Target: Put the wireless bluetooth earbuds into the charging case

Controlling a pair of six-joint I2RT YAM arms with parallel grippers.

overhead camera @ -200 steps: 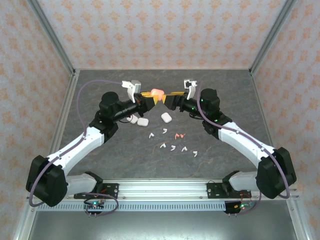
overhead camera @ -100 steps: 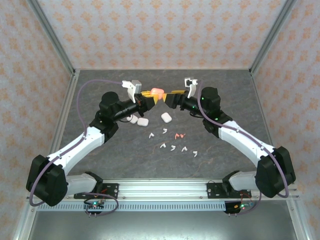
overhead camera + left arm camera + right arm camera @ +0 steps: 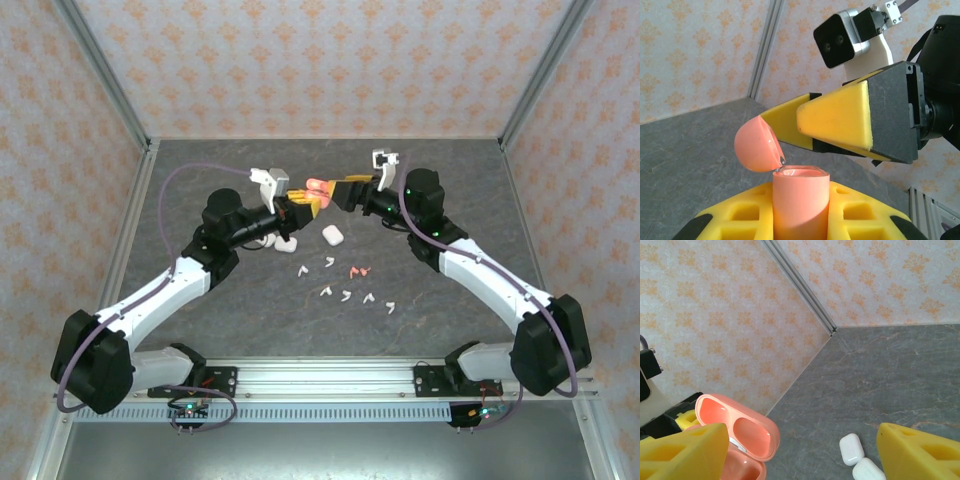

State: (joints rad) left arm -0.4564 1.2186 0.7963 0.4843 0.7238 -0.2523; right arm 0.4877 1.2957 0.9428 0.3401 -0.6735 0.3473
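Observation:
My left gripper (image 3: pixel 303 202) is shut on a salmon-pink charging case (image 3: pixel 800 200), held upright above the table. Its lid (image 3: pixel 756 147) is swung open. In the top view the case (image 3: pixel 316 187) sits between the two grippers. My right gripper (image 3: pixel 340 190) is open, its yellow fingers (image 3: pixel 840 120) just above and beside the lid, holding nothing. From the right wrist, the open case (image 3: pixel 740 430) lies by the left finger (image 3: pixel 682 452). Several white earbuds (image 3: pixel 346 296) and two pink earbuds (image 3: pixel 358 271) lie loose on the table in front of the arms.
Three white closed cases rest on the table: one (image 3: pixel 332 235) under the grippers, two (image 3: pixel 285 242) by the left arm, also seen as cases (image 3: pixel 852 449) from the right wrist. Patterned walls and metal posts (image 3: pixel 128 110) enclose the grey table (image 3: pixel 440 160).
The left gripper has stayed about in place with the pink case. The right gripper has moved a little up and back. Both keep the same opening.

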